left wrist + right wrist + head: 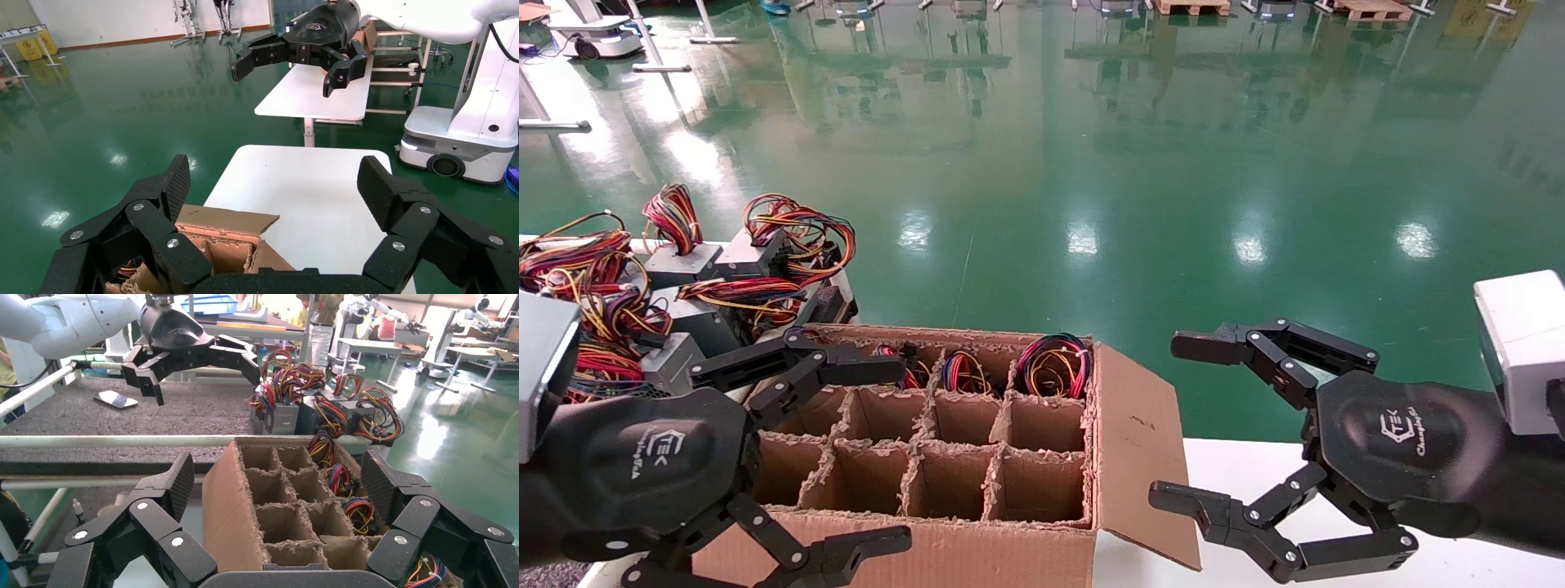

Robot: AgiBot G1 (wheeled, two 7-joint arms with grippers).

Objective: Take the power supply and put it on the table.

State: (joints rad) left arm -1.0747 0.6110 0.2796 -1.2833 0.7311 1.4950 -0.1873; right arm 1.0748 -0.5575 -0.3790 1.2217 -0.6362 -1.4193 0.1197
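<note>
Four power supplies sit in the far row of the divided cardboard box (pixel 1009 555); only their coloured wire loops (pixel 1054 363) (pixel 358 511) show, and the metal bodies are hidden in the cells. Several more power supplies (pixel 756 253) (pixel 287 416) stand on the grey speckled table (pixel 183 410) left of the box. My left gripper (pixel 899 456) (pixel 276 184) hangs open over the box's left side, holding nothing. To the right of the box, my right gripper (pixel 1171 420) (pixel 280 478) is open and empty above the white tabletop (pixel 1254 465).
The box's other cells are bare, and its right flap (pixel 1140 449) stands out over the white tabletop. A pale metal rail (pixel 122 441) edges the grey table, and a small flat object (pixel 116 399) lies on it. Green floor stretches beyond.
</note>
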